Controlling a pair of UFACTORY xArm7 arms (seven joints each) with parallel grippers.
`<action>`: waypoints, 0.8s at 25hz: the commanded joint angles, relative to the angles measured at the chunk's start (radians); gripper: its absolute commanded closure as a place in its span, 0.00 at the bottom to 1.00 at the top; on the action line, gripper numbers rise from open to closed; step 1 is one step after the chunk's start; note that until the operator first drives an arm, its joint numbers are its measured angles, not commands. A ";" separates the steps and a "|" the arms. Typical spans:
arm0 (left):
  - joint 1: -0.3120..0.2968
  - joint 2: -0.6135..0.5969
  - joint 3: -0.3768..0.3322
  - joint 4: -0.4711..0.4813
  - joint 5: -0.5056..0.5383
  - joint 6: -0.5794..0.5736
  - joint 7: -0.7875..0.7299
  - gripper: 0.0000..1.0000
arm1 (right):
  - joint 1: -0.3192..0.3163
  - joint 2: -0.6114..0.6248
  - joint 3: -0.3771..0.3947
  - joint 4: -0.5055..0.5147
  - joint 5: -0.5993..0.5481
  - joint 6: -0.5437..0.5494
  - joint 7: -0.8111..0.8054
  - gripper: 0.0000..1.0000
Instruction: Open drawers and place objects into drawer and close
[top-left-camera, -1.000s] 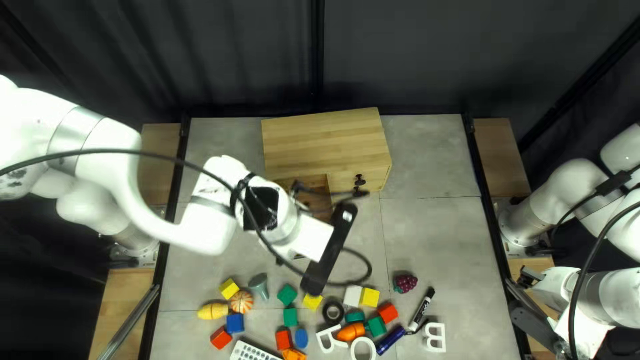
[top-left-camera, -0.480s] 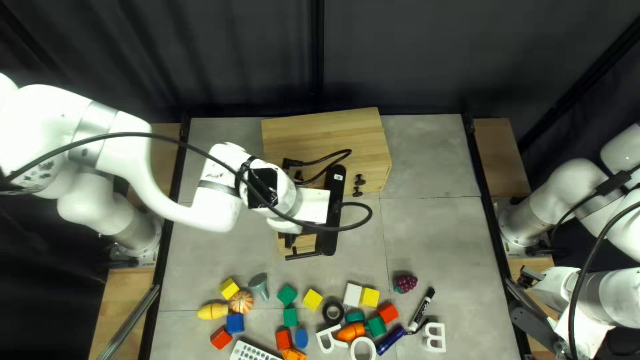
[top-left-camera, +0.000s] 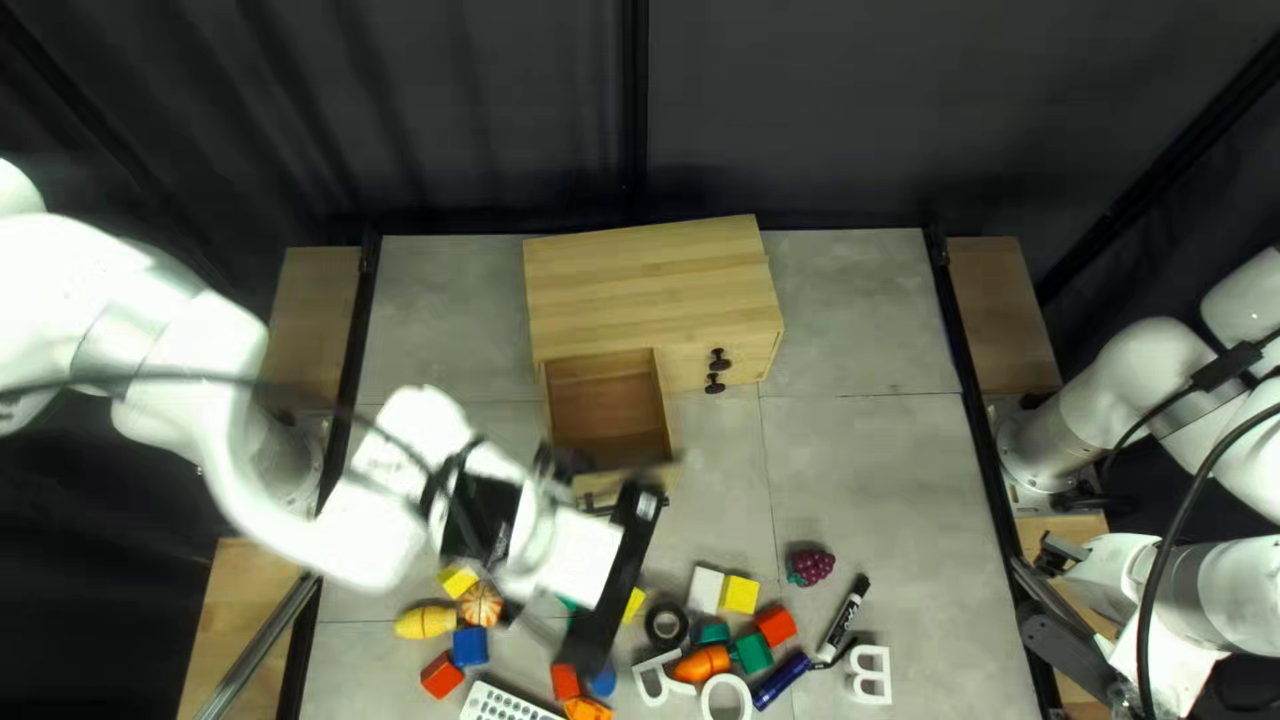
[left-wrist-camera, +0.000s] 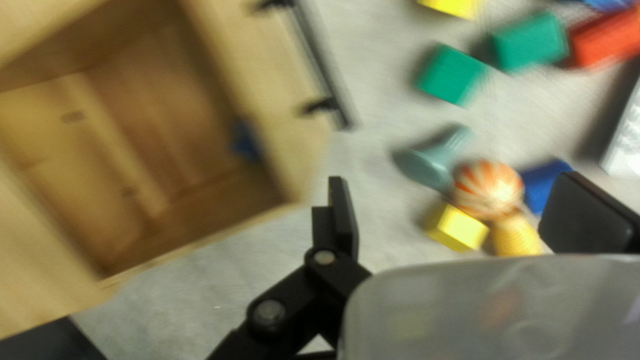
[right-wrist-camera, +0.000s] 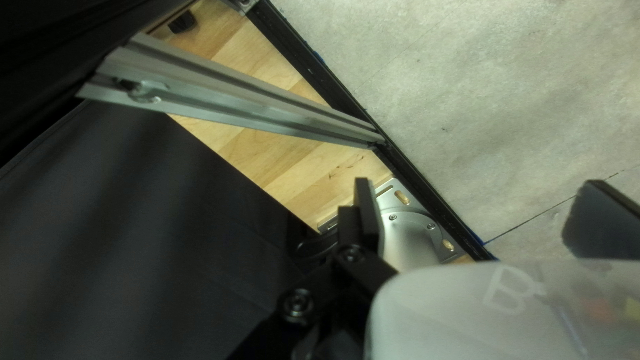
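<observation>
Where the desk [top-left-camera: 867, 467] runs to its far edge, about its middle, one wooden cabinet [top-left-camera: 654, 280]. Its drawer [top-left-camera: 607, 400], the one at the left: standing open toward the near edge, black bar handle [left-wrist-camera: 320, 67] on its front; inside, by the front wall, one small blue item [left-wrist-camera: 247, 140], blurred. Right of the drawer, two dark knobs [top-left-camera: 719, 360].

Left tool [top-left-camera: 607, 580]: over the desk, nearer its near edge than the drawer is, fingers [left-wrist-camera: 344, 217] spread wide.

Toward the near edge, left part: yellow corn [top-left-camera: 427, 622], orange-and-white striped ball [left-wrist-camera: 489, 189], grey-green funnel-shaped piece [left-wrist-camera: 427, 163], green blocks [left-wrist-camera: 453, 73], a pair, and one white keypad [top-left-camera: 507, 703].

Near edge, middle: white block [top-left-camera: 707, 590] beside a yellow block [top-left-camera: 740, 595]; black ring [top-left-camera: 650, 623]; carrot [top-left-camera: 700, 666] between two white letters [top-left-camera: 711, 694].

Near edge, right of these: purple grapes [top-left-camera: 810, 567], black-and-white marker [top-left-camera: 843, 618], white letter B [top-left-camera: 886, 674].

Right tool [top-left-camera: 1067, 654]: by the desk's near right corner, fingers [right-wrist-camera: 367, 217] well apart.
</observation>
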 commanded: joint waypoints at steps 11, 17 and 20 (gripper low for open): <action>-0.059 0.085 -0.058 -0.134 0.039 -0.180 0.172 0.00 | 0.000 0.000 0.000 0.000 0.000 0.000 0.000 0.00; -0.034 0.060 -0.033 -0.221 0.054 -0.261 0.235 0.00 | 0.000 0.000 0.000 0.000 0.000 0.000 0.000 0.00; -0.024 0.068 -0.024 -0.230 0.061 -0.276 0.273 0.00 | 0.000 0.000 0.000 0.000 0.000 0.000 0.000 0.00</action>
